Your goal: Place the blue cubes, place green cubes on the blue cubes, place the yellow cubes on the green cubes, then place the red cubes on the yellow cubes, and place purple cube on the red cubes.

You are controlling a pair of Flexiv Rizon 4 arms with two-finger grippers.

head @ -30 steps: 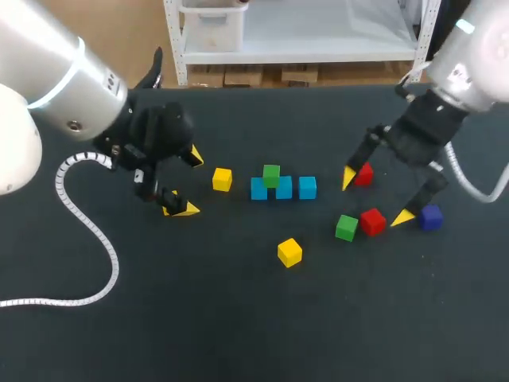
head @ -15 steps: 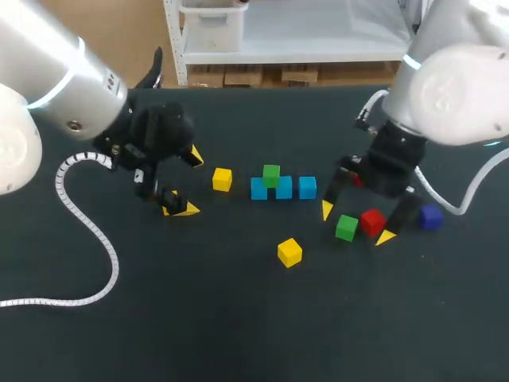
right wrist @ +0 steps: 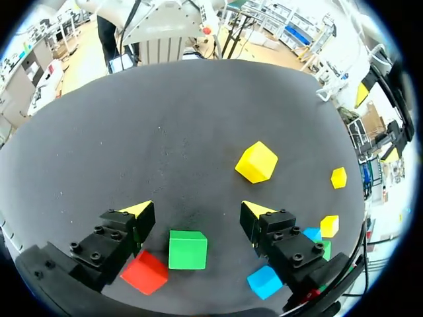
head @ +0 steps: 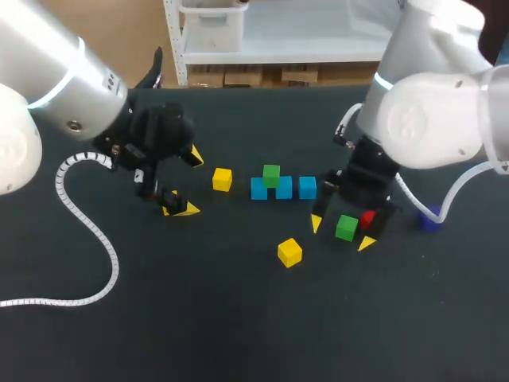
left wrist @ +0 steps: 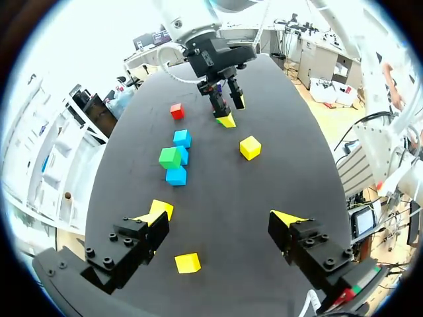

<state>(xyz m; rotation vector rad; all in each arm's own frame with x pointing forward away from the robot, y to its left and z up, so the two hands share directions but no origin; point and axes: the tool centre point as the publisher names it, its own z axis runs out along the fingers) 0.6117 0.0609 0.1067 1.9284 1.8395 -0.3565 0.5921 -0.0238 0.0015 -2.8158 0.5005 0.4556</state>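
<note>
Right claw (head: pixel 342 233): is hovering with its fingers spread over the loose green cube (head: pixel 346 228), a red cube (head: pixel 367 217) sitting just beside it.
Blue cubes (head: pixel 284 189): are lying in a row mid-surface (head: pixel 238 318), carrying the stacked green cube (head: pixel 271 175).
Left claw (head: pixel 189 183): is hanging with its fingers apart, near a yellow cube (head: pixel 222 179).
Purple cube (head: pixel 430 219): is sitting behind the right arm.

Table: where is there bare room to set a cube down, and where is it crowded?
Bare: the wide near strip in front of the loose yellow cube, and the far strip behind the blue row. Crowded: around the right gripper, open with the green cube between its fingers and the red cube beside it.
</note>
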